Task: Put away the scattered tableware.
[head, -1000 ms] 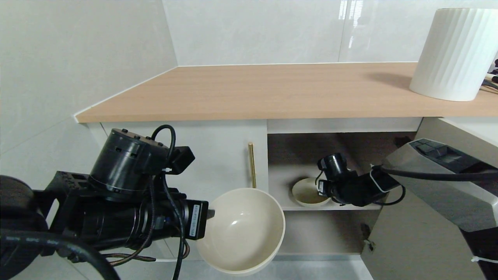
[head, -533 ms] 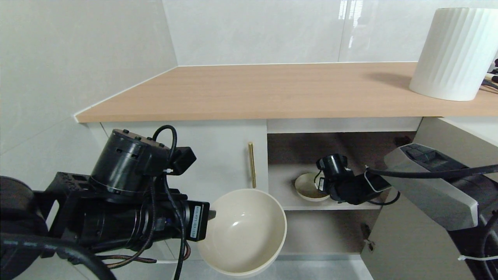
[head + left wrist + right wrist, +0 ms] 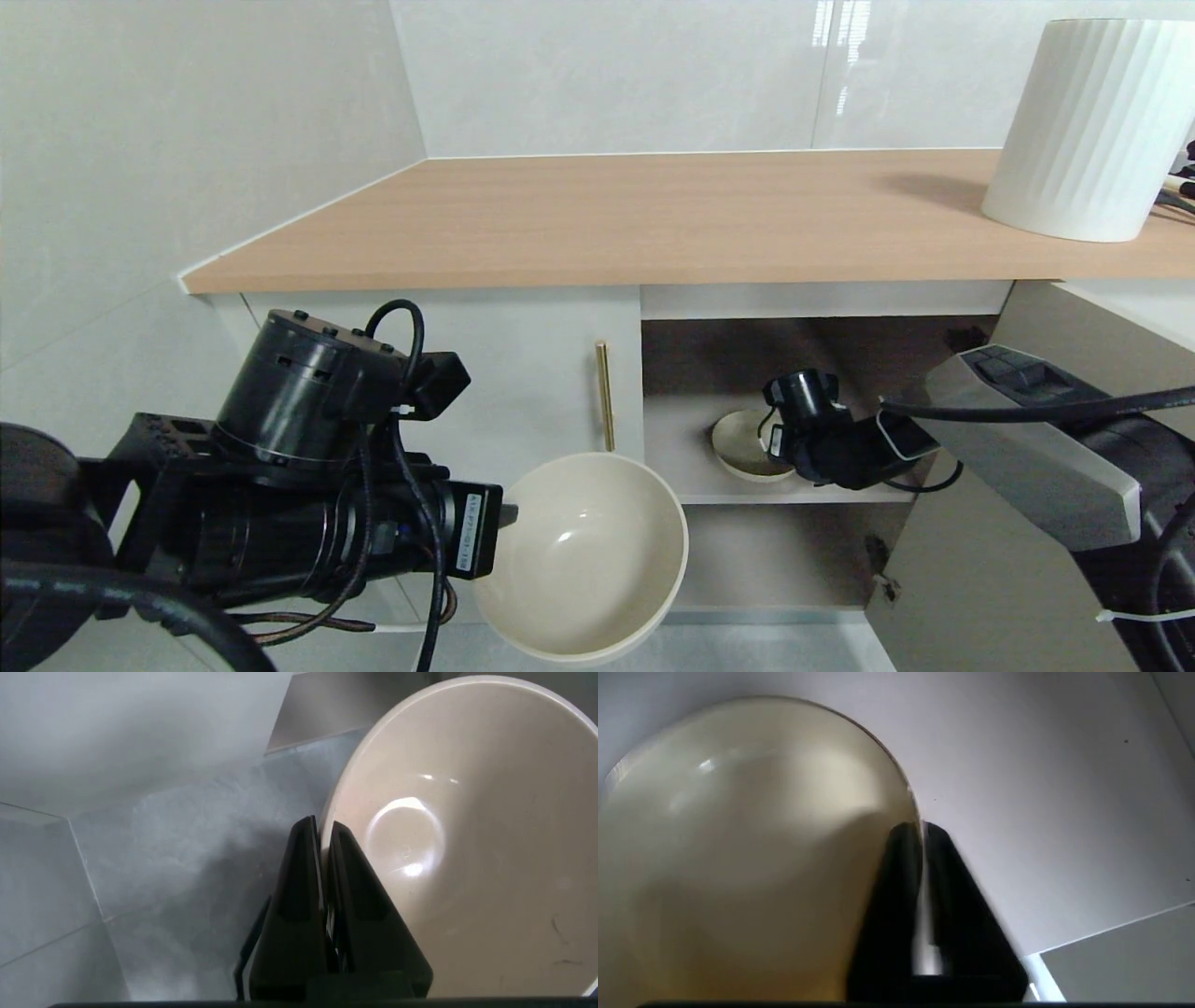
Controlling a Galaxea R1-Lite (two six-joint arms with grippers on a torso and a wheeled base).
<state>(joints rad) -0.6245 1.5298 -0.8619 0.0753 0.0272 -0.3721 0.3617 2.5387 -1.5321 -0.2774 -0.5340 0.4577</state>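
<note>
My left gripper (image 3: 509,514) is shut on the rim of a large cream bowl (image 3: 583,555), held in the air in front of the closed cabinet door; the wrist view shows the same bowl (image 3: 476,840) pinched between the fingers (image 3: 304,877). My right gripper (image 3: 780,448) is inside the open cabinet, opening at the rim of a smaller cream bowl (image 3: 742,446) that sits low over the shelf (image 3: 677,457). In the right wrist view that bowl's edge is between the fingers (image 3: 896,887); whether it touches the shelf I cannot tell.
A wooden countertop (image 3: 635,219) runs above the cabinet, with a tall white ribbed container (image 3: 1088,126) at its right end. The closed left door carries a brass handle (image 3: 604,397). The open right door (image 3: 971,569) stands at the right. A lower compartment (image 3: 775,555) lies beneath the shelf.
My right gripper has carried the smaller bowl a little deeper into the cabinet, over the shelf. The left arm and its bowl have stayed still.
</note>
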